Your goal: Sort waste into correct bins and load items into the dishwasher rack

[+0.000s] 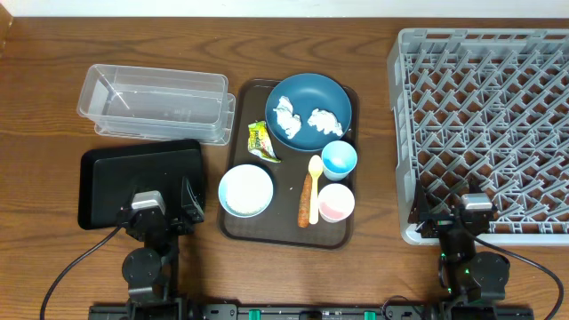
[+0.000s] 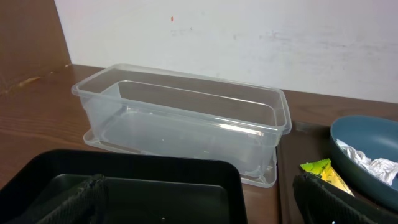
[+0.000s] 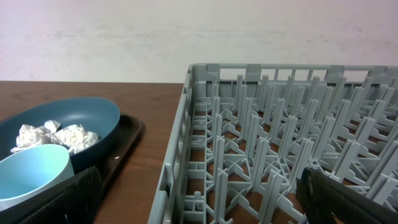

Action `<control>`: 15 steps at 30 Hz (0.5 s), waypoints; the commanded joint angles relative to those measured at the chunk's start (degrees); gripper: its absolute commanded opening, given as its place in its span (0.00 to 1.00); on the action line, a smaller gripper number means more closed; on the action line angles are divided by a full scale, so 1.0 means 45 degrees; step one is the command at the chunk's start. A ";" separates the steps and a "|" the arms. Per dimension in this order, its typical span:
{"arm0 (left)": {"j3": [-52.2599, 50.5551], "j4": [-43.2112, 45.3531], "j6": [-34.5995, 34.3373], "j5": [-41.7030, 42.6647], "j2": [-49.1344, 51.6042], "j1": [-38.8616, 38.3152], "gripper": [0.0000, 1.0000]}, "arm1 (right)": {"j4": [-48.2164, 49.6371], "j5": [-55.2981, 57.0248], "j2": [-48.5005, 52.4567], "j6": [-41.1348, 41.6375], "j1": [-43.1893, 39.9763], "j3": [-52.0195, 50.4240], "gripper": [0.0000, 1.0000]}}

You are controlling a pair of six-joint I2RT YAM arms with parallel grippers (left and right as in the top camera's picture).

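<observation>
A dark blue plate [image 1: 311,93] holds two crumpled tissues [image 1: 284,116]. A green-yellow wrapper [image 1: 260,140], white bowl [image 1: 246,190], light blue cup [image 1: 339,159], pink cup [image 1: 336,203], pale yellow spoon [image 1: 314,173] and orange carrot piece [image 1: 306,209] lie beside it. I cannot make out any rice grains. The clear tub [image 1: 156,102] and black bin [image 1: 89,187] sit at the left, the grey rack [image 1: 484,107] at the right. My left gripper [image 2: 199,205] is open over the black bin's near edge. My right gripper [image 3: 205,199] is open at the rack's near left corner.
The plate, cups, bowl, spoon, carrot and wrapper all rest on a flat brown tray [image 1: 284,191] in the middle of the wooden table. A white wall stands behind the table. A strip of bare wood separates the tray from the rack.
</observation>
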 commanded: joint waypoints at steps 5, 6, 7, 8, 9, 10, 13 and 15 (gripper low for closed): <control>-0.0233 -0.0486 0.0165 -0.0340 -0.0087 0.0063 0.96 | -0.0053 -0.0083 -0.0063 -0.0194 0.0204 -0.0015 0.99; -0.0233 -0.0486 0.0165 -0.0340 -0.0087 0.0063 0.96 | -0.0053 -0.0083 -0.0063 -0.0194 0.0204 -0.0015 0.99; -0.0233 -0.0486 0.0165 -0.0340 -0.0087 0.0063 0.96 | -0.0053 -0.0083 -0.0063 -0.0194 0.0204 -0.0015 0.99; -0.0233 -0.0486 0.0165 -0.0340 -0.0087 0.0063 0.96 | -0.0053 -0.0087 -0.0063 -0.0194 0.0204 -0.0015 0.99; -0.0233 -0.0486 0.0165 -0.0340 -0.0087 0.0063 0.96 | -0.0053 -0.0087 -0.0063 -0.0194 0.0204 -0.0015 0.99; -0.0233 -0.0486 0.0165 -0.0340 -0.0087 0.0063 0.96 | -0.0053 -0.0083 -0.0063 -0.0194 0.0204 -0.0015 0.99; -0.0233 -0.0486 0.0165 -0.0340 -0.0087 0.0063 0.96 | -0.0049 -0.0039 -0.0063 -0.0199 0.0204 -0.0015 0.99; -0.0233 -0.0486 0.0165 -0.0340 -0.0087 0.0063 0.96 | -0.0058 0.0257 -0.0063 -0.0199 0.0204 -0.0015 0.99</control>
